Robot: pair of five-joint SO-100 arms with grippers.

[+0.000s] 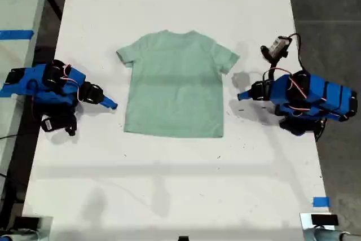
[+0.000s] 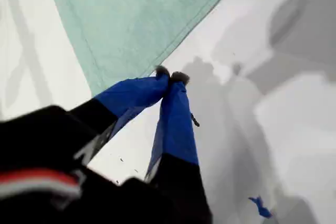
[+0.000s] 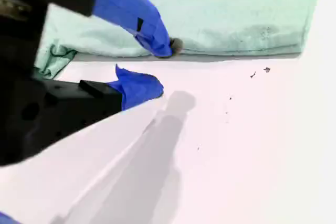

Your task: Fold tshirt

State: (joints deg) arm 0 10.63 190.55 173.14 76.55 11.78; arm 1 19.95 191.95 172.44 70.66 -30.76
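The tshirt (image 1: 175, 86) lies flat on the desk (image 1: 169, 184). My first hand (image 2: 170, 74), closed and empty, is near its hem corner. My second hand (image 3: 164, 67), partly open and empty, is just beside its side edge.

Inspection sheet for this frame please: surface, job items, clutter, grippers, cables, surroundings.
Surface: white table, with a few dark specks.
Job's things: tshirt lies flat and unfolded, collar towards the exterior view's top.
Clutter: blue tape piece near the table's lower corner on the exterior view's right.
Grippers: my first gripper is shut and empty, by a hem corner. My second gripper is open at the shirt's side edge; contact is unclear.
Cables: red and white wires on the arms; black cable at the exterior view's right.
Surroundings: dark floor; taped pale surface on the exterior view's left.
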